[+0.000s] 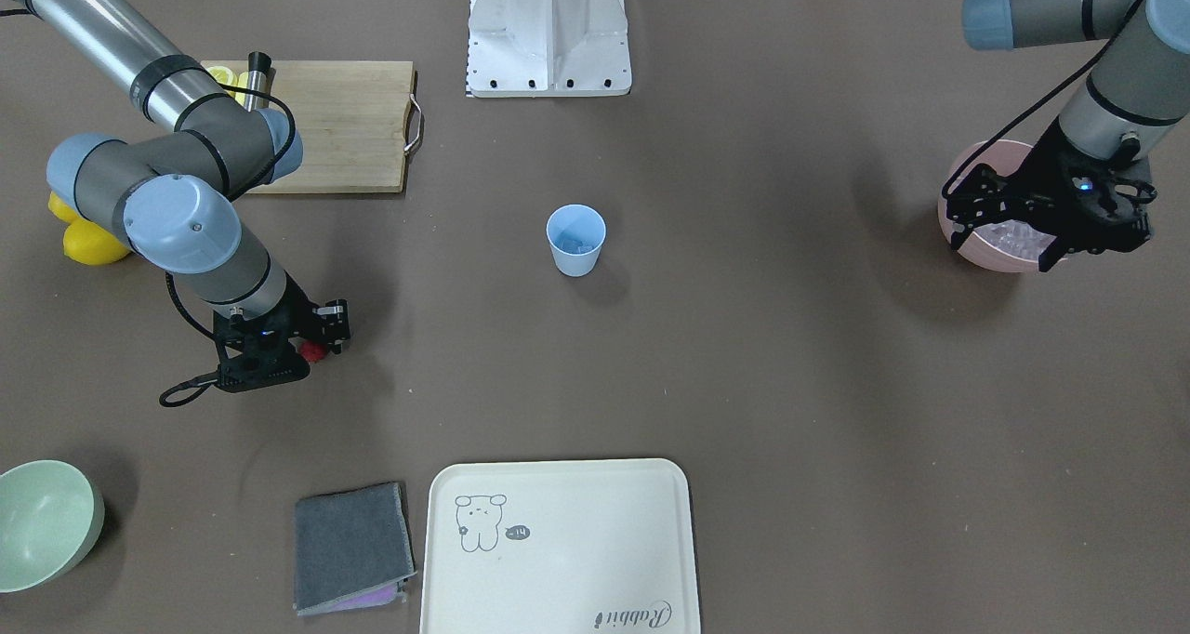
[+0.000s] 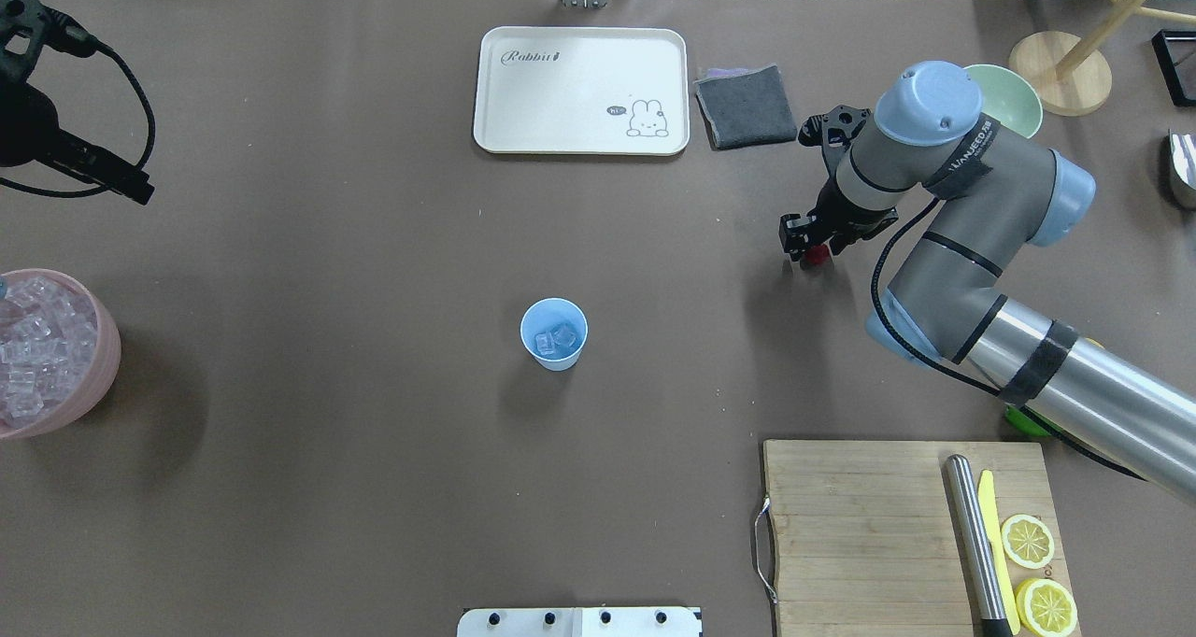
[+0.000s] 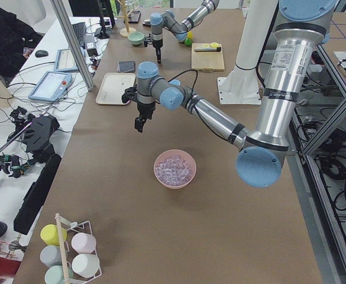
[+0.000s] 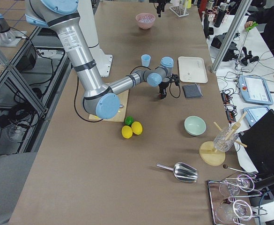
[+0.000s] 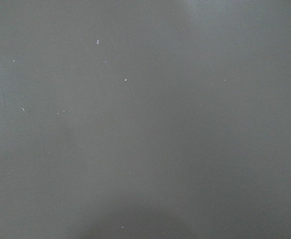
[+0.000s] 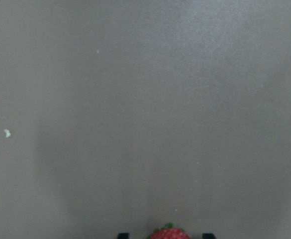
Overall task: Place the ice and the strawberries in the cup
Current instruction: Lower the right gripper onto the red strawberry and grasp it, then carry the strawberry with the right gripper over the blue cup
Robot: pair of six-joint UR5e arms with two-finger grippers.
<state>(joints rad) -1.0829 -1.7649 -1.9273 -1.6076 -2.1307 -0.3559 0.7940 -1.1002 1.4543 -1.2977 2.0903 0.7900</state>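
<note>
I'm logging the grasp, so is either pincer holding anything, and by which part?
Nothing is gripped yet. The right pincer stands open around the strawberry, a gap on each side; the left pincer shows nothing in it.

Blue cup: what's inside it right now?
Two or so clear ice cubes lie at the bottom of the cup. The strawberry is not in it; it is over at the right tool. Whatever lies beneath the cubes is covered.

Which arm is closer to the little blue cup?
Right. The right end effector sits at the strawberry, fairly near the cup; the left end effector hangs by the pink bowl, much farther off.
</note>
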